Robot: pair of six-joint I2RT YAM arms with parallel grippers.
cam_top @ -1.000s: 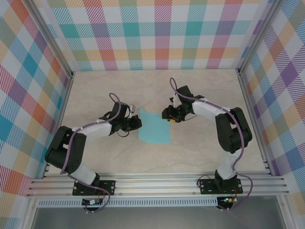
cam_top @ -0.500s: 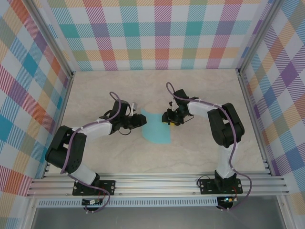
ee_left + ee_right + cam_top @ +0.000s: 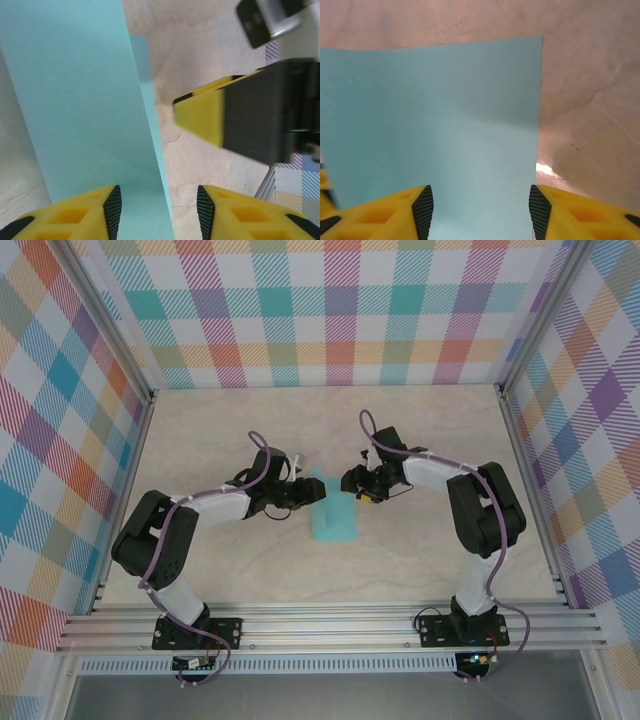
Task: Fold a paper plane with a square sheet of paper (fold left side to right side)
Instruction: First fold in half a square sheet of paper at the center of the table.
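Two grippers, top view: left gripper (image 3: 308, 490) and right gripper (image 3: 351, 482) face each other across the far end of the sheet (image 3: 338, 523). Left wrist view: jaws apart, clamping nothing; a raised flap of sheet runs ahead between them, just beside the left finger (image 3: 65, 217). Right wrist view: jaws wide apart, empty; sheet lies ahead, spanning their gap.

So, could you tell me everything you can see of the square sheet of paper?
The square sheet of paper is thin, matte, plain light turquoise, without marks. It lies on the marbled table. Its left part is raised and curved over toward the right, so two layers show in the left wrist view. The sheet passes between the fingers of the left gripper and the right gripper, whose jaws stand apart. Whether either presses it is unclear.
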